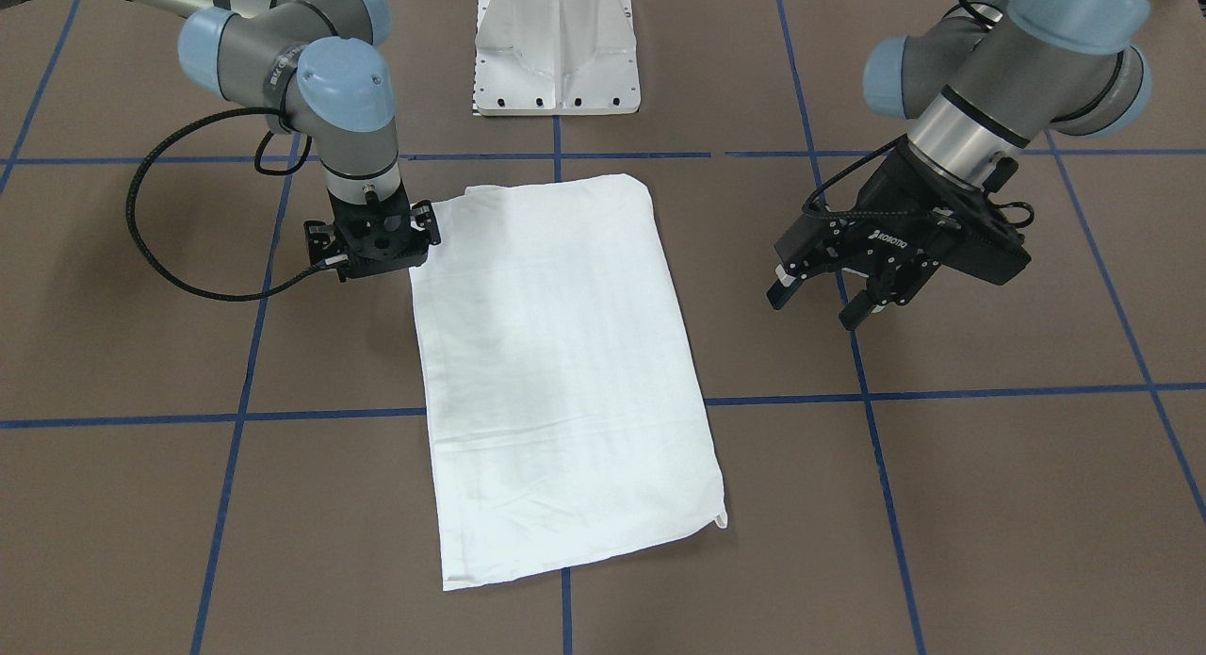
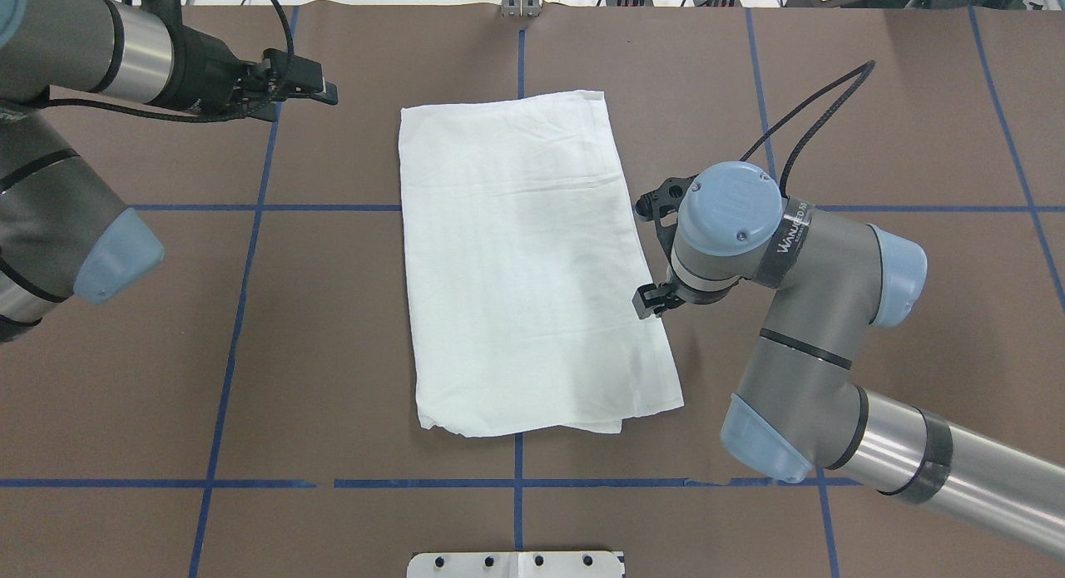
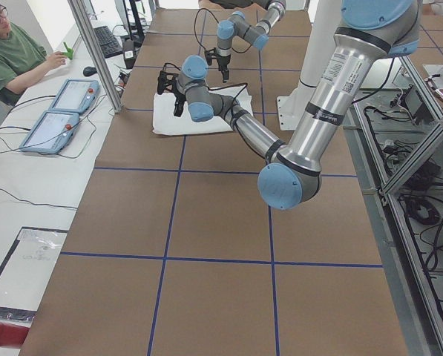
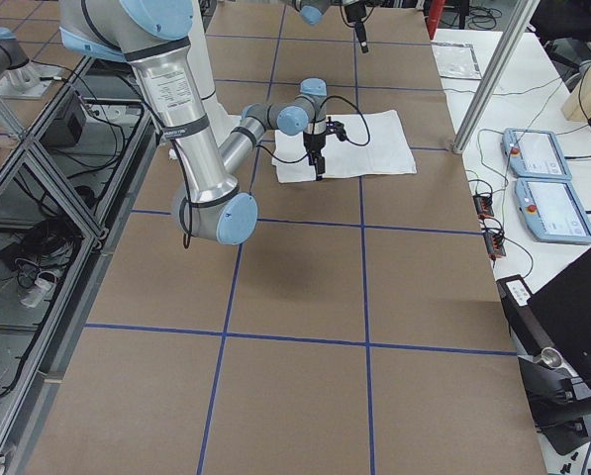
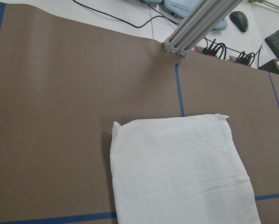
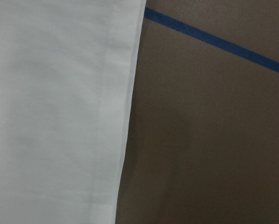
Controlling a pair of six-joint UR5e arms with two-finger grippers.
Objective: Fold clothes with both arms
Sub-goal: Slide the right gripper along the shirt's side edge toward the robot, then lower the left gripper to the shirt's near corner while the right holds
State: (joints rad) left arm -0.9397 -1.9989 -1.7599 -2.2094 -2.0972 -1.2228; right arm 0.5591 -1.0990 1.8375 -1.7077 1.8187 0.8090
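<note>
The white shirt point(image 1: 556, 372) lies flat on the brown table as a folded rectangle, and shows in the overhead view point(image 2: 524, 262) too. No print, collar or label shows. My right gripper point(image 1: 377, 250) points straight down, low over the shirt's long edge on the robot's right, near the corner closest to the base point(image 2: 654, 251). Its jaws look spread, with nothing between them. Its wrist view shows only the shirt's hemmed edge point(image 6: 55, 112) and table. My left gripper point(image 1: 820, 302) is open and empty, raised off to the shirt's other side point(image 2: 312, 83). Its wrist view shows the shirt's far end point(image 5: 176, 172).
The white pedestal base point(image 1: 556, 52) stands at the table's robot side. Blue tape lines point(image 1: 942, 391) cross the brown surface. An aluminium post point(image 5: 195, 28), cables and control tablets point(image 3: 58, 111) sit beyond the far edge, where a person point(image 3: 13, 52) is seated.
</note>
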